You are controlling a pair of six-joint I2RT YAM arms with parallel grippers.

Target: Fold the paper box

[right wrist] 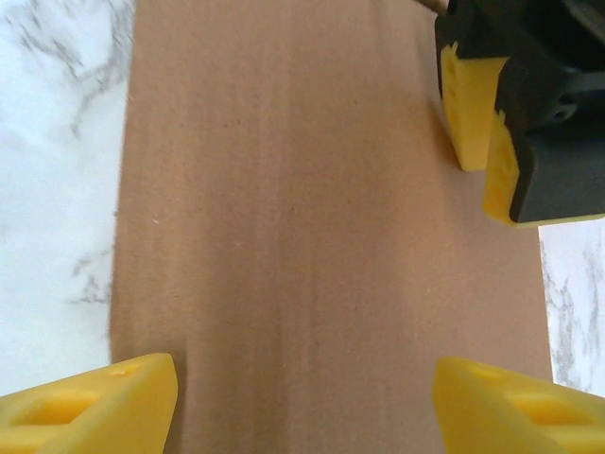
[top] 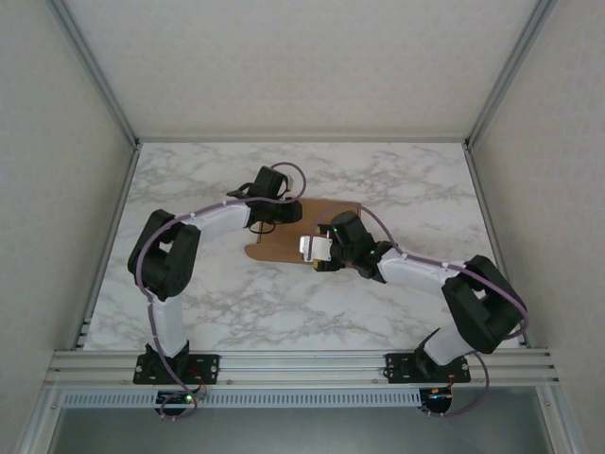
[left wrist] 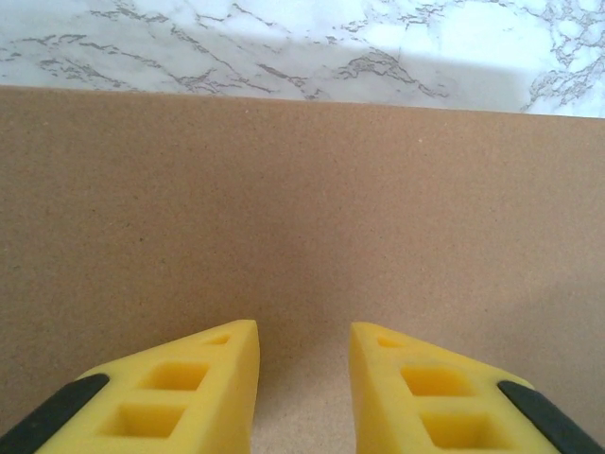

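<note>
Overhead and wrist views of a two-arm folding cell. The white, grey-veined marble table (top: 406, 189) takes up the floor of a pale-walled enclosure, and an aluminium rail (top: 302, 364) along its near edge carries both arm bases. The left arm (top: 170, 260) rises from the left base and bends inward. The right arm (top: 473, 303) does the same from the right base, so the two wrists meet over the middle of the table.

The paper box (top: 279, 248) lies flat on the marble at table centre, under and between the two wrists, with a rounded flap visible on its near left side. How far it is folded cannot be told from above, since the wrists cover much of it. In the left wrist view the paper box (left wrist: 302, 208) is a plain brown panel with a straight far edge and marble beyond it. In the right wrist view the paper box (right wrist: 312, 208) runs as a long brown strip with marble along both sides.

The left gripper (top: 274, 216) points down at the far left part of the sheet. Its own camera shows the left gripper (left wrist: 302, 364) with its yellow fingers (left wrist: 222, 378) set a narrow gap apart. Only bare cardboard shows between them, so nothing is grasped. Whether the tips touch the sheet cannot be told. The same left gripper (right wrist: 484, 184) appears at the upper right of the right wrist view, over the strip's right margin.

The right gripper (top: 321, 251) hangs over the near right part of the sheet. In its own view the right gripper (right wrist: 302, 397) is released, jaws spread wide above the strip, with the fingertips (right wrist: 142, 392) near its two long edges and gripping nothing.
</note>
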